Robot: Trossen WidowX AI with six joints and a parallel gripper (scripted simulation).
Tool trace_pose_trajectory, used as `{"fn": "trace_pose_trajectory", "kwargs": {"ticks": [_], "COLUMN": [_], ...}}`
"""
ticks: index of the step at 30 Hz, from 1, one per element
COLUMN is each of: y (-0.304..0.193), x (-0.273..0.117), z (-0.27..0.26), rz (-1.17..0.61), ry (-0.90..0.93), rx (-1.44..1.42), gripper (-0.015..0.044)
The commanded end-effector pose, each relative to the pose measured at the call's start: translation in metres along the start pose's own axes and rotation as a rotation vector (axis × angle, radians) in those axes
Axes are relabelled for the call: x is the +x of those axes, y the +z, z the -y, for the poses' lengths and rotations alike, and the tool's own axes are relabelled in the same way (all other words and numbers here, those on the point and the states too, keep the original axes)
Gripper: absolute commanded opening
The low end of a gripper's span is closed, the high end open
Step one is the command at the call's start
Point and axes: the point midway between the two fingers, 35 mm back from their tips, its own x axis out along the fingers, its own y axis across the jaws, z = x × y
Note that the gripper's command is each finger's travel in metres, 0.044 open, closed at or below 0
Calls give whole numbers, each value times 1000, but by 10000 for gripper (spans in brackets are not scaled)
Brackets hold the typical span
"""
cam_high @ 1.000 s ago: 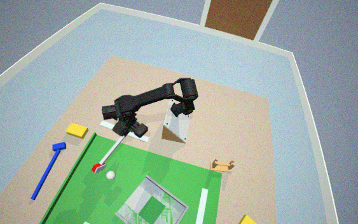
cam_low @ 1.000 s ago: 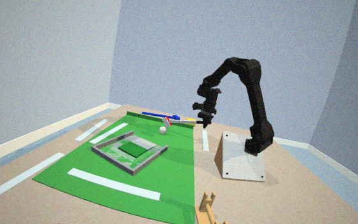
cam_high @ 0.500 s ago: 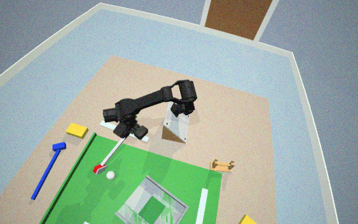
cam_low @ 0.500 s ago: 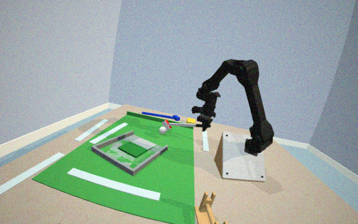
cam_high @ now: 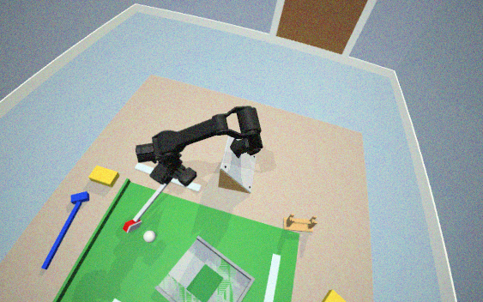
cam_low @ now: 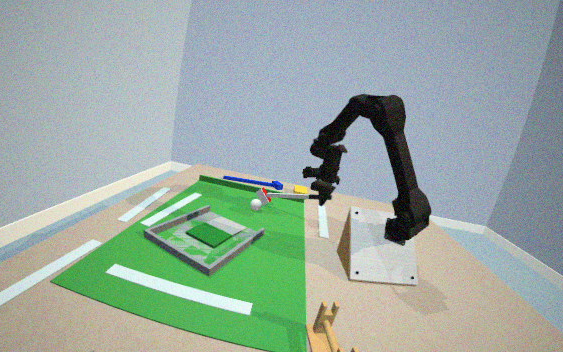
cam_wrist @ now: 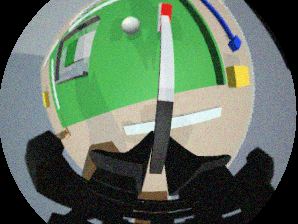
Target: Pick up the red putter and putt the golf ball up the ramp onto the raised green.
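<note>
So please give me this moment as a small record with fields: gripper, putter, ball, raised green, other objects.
gripper: gripper shut on the shaft of the red putter
putter head: red putter head low over the green mat, beside the ball
ball: white golf ball on the mat, short of the ramp
raised green: raised green has no ball on it
other objects: blue putter and yellow block off the mat

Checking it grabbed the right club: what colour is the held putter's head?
Red putter head, clearest in the top view.
</note>
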Motion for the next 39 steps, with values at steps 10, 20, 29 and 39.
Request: {"fn": "trace_pose_trajectory", "kwargs": {"ticks": [10, 20, 29, 39], "y": [-1, 3, 2, 1], "x": [1, 0, -5, -58], "z": [13, -113, -123, -122], "rz": [6, 9, 8, 8], "ry": [2, 4, 7, 5], "rx": [7, 3, 2, 3], "gripper": [0, 0, 0, 0]}}
